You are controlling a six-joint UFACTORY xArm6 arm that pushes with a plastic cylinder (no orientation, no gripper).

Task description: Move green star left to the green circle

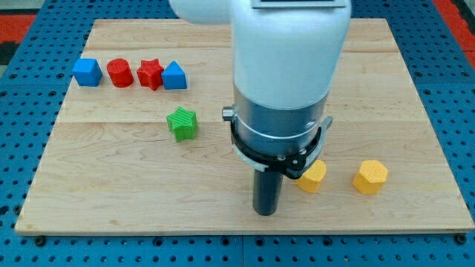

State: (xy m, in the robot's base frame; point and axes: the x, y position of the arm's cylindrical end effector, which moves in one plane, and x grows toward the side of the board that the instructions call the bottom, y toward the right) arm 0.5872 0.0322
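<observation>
Currently we see no pincer, only our rod, with my tip (265,213) resting on the wooden board (111,200) near the view's bottom, well apart from the green star (182,123) up to its left. We cannot find the green circle. Two yellow blocks (312,177) (369,176) sit right of the tip; a blue cube (87,72), red cylinder (119,73), red star (150,73) and blue block (174,76) line the top left.

Our arm (286,74) hides the board's centre and part of one yellow block (313,177) at 5 o'clock; arm top cut off at 12.
</observation>
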